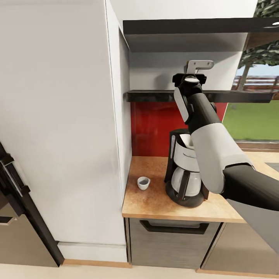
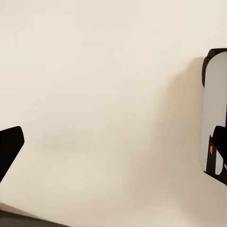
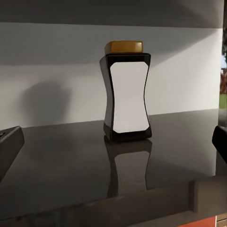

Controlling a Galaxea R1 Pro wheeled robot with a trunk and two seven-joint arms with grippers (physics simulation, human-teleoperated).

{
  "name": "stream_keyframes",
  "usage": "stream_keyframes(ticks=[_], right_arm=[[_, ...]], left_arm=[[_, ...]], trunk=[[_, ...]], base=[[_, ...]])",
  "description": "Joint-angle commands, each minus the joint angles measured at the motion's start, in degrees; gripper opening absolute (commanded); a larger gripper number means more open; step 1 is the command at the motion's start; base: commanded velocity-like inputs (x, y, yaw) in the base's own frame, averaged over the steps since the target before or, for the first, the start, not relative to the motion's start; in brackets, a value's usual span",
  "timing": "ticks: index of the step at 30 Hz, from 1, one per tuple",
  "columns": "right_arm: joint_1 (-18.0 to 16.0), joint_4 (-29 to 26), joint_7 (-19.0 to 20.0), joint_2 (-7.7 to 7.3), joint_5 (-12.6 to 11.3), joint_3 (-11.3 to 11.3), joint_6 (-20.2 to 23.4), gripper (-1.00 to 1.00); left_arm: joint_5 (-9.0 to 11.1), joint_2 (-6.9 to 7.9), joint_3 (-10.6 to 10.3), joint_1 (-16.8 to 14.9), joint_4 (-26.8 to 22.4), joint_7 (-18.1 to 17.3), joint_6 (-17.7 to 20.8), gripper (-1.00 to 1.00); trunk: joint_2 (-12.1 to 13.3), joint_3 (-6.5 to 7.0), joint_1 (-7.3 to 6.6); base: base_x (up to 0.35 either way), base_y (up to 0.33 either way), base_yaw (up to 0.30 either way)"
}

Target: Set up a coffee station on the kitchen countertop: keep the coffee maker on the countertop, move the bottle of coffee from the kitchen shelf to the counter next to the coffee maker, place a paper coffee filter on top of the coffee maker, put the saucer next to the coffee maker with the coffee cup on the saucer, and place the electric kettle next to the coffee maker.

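- In our right wrist view, the small waisted dark brown bottle of coffee [image 3: 126,92], with its yellow cap and white label, stands upright on the thin glossy black kitchen shelf [image 3: 61,161], its reflection showing in the board in front of it.
- Our right gripper [image 3: 113,142] faces that bottle from the shelf's front edge; its 2 dark fingertips [image 3: 8,146] sit at opposite edges of the wrist picture, spread wide, with the bottle between them in line of sight but well apart from both and untouched.
- In our head view, the right arm [image 1: 211,147] reaches up to the shelf [image 1: 155,95], which runs against the red backsplash [image 1: 149,128].
- Below it, the black drip coffee maker [image 1: 185,174] with its glass carafe stands on the light-wood countertop [image 1: 151,201], partly covered by our forearm.
- A small plain white coffee cup [image 1: 143,183] sits on the countertop near the coffee maker, towards the tall white cabinet [image 1: 58,116].
- Our left wrist view looks at a plain cream surface [image 2: 104,104]; 2 dark fingertips show at opposite edges, and the left gripper is open wide.
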Motion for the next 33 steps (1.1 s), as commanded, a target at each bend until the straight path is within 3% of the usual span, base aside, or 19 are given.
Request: stream_keyframes(ticks=[1,15,23,29,33], right_arm=[[-0.1,0.0,-0.2,-0.03,0.3,0.1,0.5,1.0],[-0.1,0.0,-0.2,-0.04,0.3,0.1,0.5,1.0],[-0.1,0.2,-0.2,-0.01,0.4,0.2,0.5,1.0],[-0.1,0.3,-0.2,-0.01,0.4,0.2,0.5,1.0],[-0.1,0.4,-0.2,-0.01,0.4,0.2,0.5,1.0]], left_arm=[[0.5,0.02,-0.5,-0.1,0.1,-0.2,-0.2,1.0],[0.5,0.12,-0.5,0.0,0.2,-0.2,-0.1,1.0],[0.4,0.35,-0.6,0.7,1.1,-0.6,-1.0,1.0],[0.5,0.65,-0.5,3.1,0.8,-1.2,-6.7,1.0],[1.0,0.64,0.0,3.5,0.6,-3.7,-10.6,1.0]], trunk=[[-0.1,-0.14,0.04],[-0.1,-0.14,0.04],[-0.1,-0.14,0.04],[-0.1,-0.14,0.04],[-0.1,-0.14,0.04]], base=[[0.05,-0.009,0.0],[0.208,-0.135,0.0],[0.059,-0.06,0.0],[0.005,-0.005,0.0],[0.0,0.0,0.0]])
